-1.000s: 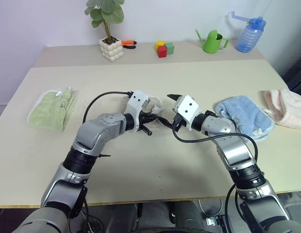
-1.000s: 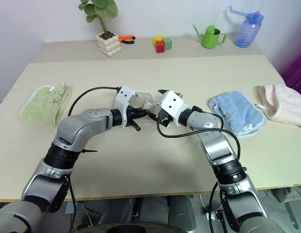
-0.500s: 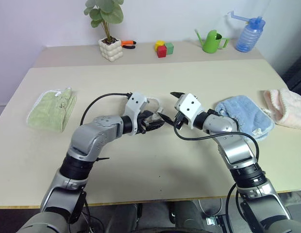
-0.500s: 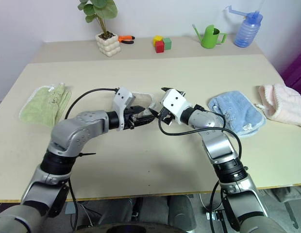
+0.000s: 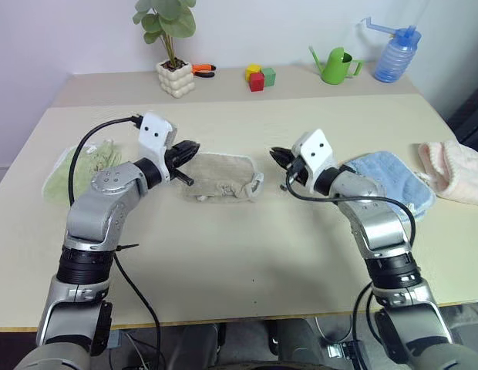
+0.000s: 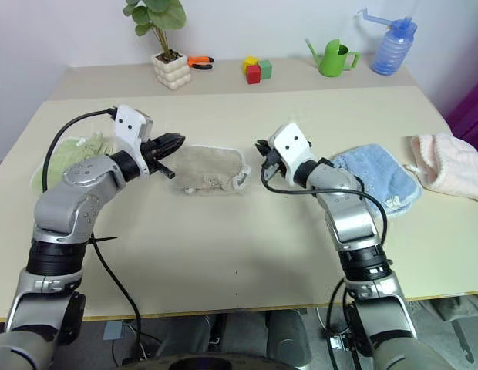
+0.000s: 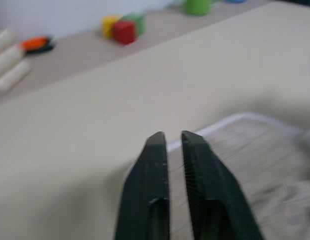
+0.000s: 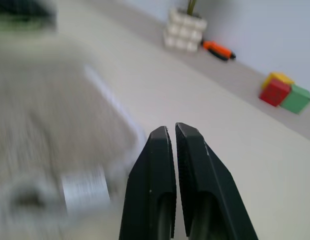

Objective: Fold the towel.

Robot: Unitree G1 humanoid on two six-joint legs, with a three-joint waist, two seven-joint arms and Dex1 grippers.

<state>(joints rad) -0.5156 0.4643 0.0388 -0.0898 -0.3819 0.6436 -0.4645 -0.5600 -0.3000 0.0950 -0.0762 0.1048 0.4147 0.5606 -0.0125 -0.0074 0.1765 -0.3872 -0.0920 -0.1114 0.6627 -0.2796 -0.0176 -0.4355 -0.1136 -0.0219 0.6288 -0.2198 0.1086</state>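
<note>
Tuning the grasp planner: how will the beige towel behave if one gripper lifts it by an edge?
Probably floppy: the towel lies rumpled on the table, with soft creases and a curled white edge. Probably light for its size, since it looks like thin cloth. Lifted at one edge, the rest would likely sag and trail, not rise flat.

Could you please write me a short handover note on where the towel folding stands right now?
Left gripper: fingers nearly together, holding nothing, just off the left end of the towel.
Right gripper: shut, empty, just off the towel's right end.
Towel: lies loose on the table between both grippers, bunched into a rough fold, right edge rumpled.
Done: a first rough fold, towel let go.
Left: probably straighten the rumpled edge or fold again.
</note>
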